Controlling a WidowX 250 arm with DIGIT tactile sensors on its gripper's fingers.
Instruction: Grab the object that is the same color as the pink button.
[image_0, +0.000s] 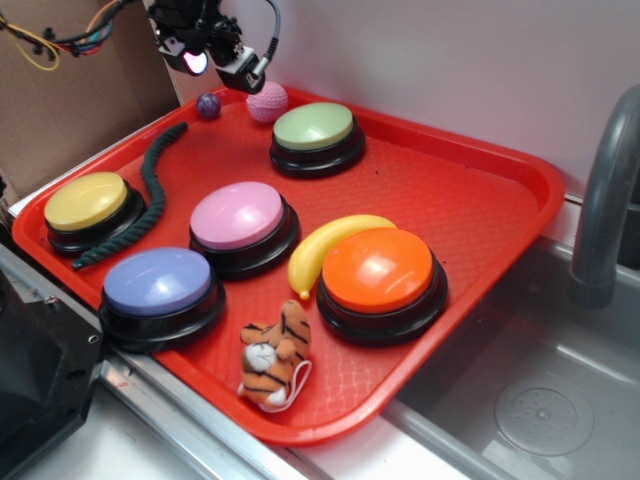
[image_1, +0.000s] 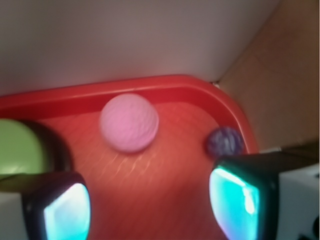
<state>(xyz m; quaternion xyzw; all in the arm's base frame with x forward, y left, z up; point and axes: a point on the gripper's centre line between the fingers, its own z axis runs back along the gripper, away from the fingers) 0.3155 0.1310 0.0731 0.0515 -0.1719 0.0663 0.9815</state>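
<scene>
The fingers (image_1: 65, 212) stand spread apart and grasp nothing, hovering above the tray (image_0: 500, 190). Beyond them the pink ball (image_1: 129, 122) rests by the far rim, left of the green button (image_0: 315, 128) and well behind the pink button (image_0: 238, 216). No readable writing shows.

Wrist view: green button (image_1: 20, 147) running off the left edge; gripper (image_1: 150, 205) fingers cropping at the bottom; pink ball (image_1: 129, 122) and purple ball (image_1: 225, 141) blurring. Exterior view: faucet (image_0: 605, 200) leaving the frame at right.
</scene>
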